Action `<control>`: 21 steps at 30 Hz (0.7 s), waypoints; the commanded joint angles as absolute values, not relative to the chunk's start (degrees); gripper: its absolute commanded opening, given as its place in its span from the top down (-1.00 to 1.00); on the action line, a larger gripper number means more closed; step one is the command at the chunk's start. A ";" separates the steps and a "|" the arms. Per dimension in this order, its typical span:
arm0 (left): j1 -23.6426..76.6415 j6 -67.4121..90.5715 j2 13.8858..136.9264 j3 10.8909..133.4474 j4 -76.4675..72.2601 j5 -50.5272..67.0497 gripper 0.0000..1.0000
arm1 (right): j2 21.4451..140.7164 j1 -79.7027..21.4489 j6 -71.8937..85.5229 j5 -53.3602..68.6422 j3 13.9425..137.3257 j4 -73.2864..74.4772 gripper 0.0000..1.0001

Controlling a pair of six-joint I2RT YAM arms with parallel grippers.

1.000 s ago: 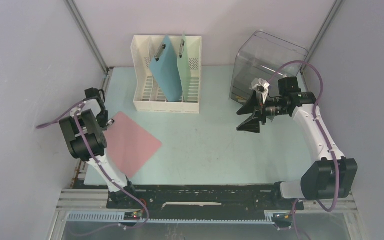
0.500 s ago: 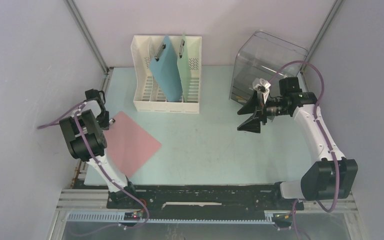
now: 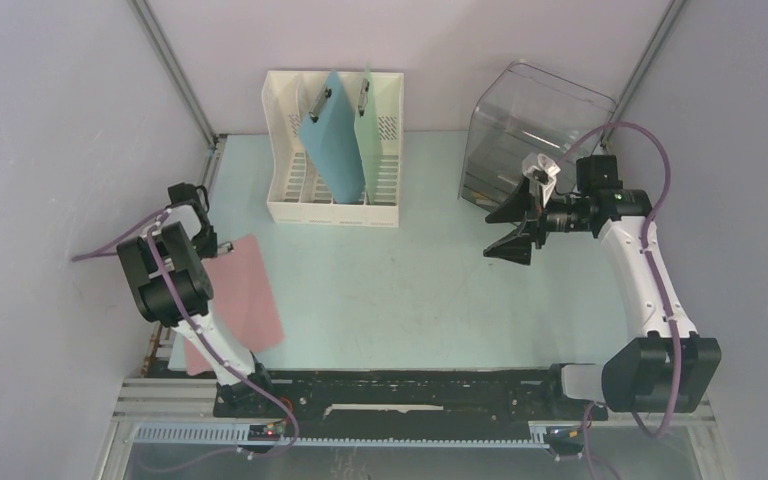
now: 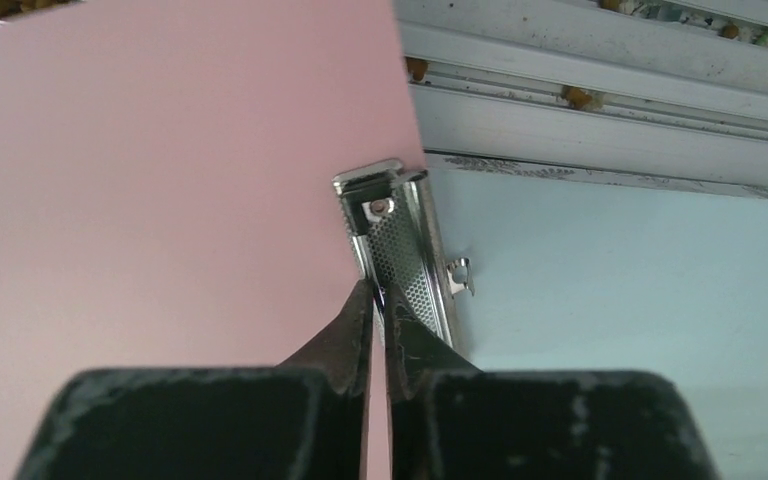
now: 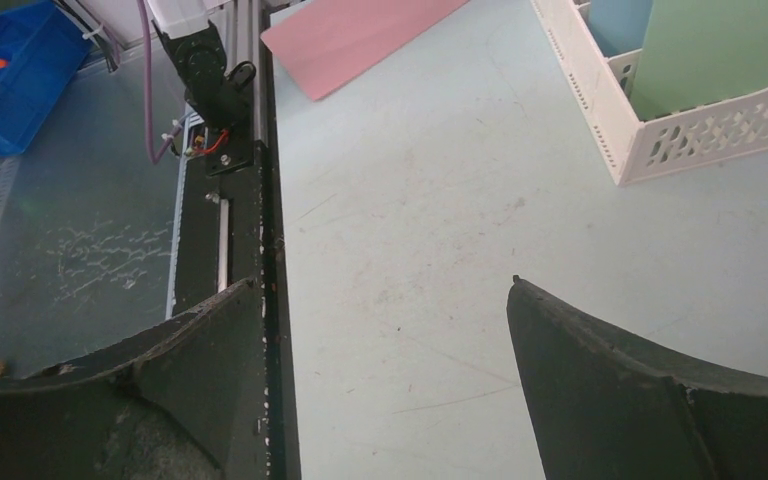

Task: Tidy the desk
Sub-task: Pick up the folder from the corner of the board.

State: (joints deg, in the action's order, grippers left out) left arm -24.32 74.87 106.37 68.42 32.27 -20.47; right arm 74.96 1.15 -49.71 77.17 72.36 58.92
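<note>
- Desk (image 3: 430, 300) — the big pale mint-green top with metal-framed edges — fills the floor of the cell in front of both arm bases, and most of its middle lies bare.
- Left claw (image 4: 378, 295) is clenched on the metal clip (image 4: 405, 250) of the pink clipboard (image 3: 245, 300) at the desk's left edge. The pinch sits on the thin clip, not on the board.
- Risk one: with so narrow a hold the board may swing or slip out when carried — most of its weight hangs well away from the fingers.
- Risk two: the board looks tilted, and I cannot tell whether its near corner rests on the desk. If it drags, it may catch the metal frame and twist in the grip.
- Risk three: the white file rack (image 3: 330, 213) already holds a blue clipboard (image 3: 332, 150) and a green clipboard (image 3: 375, 140), both leaning. A crooked entry could knock them or shove the rack.
- Right claw (image 3: 495, 235) hangs released, jaws spread wide and holding nothing, above the desk's right side just beside the clear bin (image 3: 535, 120).
- Desk surface looks flat and smooth, faintly scuffed and scratched in the right wrist view.
</note>
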 commanded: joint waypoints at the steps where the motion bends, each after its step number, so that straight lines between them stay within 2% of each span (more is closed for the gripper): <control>1: -25.48 74.88 102.47 65.54 31.58 -20.06 0.92 | 73.30 2.31 -50.71 79.39 72.48 59.38 -0.99; 21: -13.96 77.09 76.97 54.91 26.48 -19.59 0.96 | 72.96 2.22 -52.52 79.91 72.49 61.01 -0.99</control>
State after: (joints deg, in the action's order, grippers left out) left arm -16.62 75.33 80.84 55.88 28.45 -19.59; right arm 74.65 2.24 -50.72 78.61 72.36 59.59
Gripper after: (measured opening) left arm 0.026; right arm 0.994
